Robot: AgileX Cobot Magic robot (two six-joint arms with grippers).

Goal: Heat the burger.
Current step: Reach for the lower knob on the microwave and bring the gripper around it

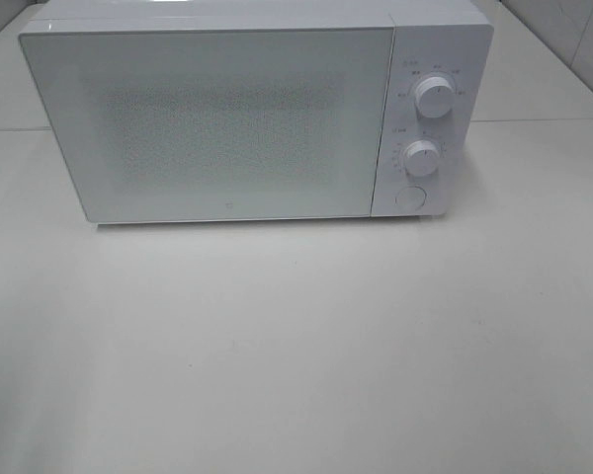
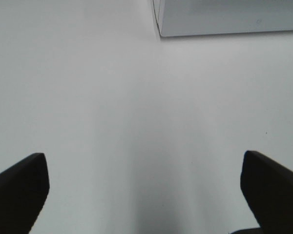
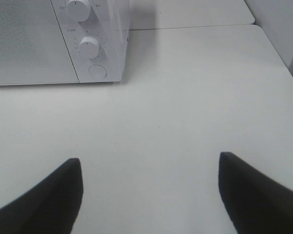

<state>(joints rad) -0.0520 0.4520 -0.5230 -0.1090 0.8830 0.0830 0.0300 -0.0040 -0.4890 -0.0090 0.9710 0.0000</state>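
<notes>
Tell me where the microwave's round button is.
In the exterior high view, the round button sits on the microwave's right panel, directly below the lower knob.

You had open table [image 1: 296, 346] in front on both sides; only the shut microwave [image 1: 208, 118] blocked the back.

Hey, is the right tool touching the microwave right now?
Apart. The right wrist view shows the right tool open over the table, with a plain stretch of tabletop between it and the microwave.
</notes>
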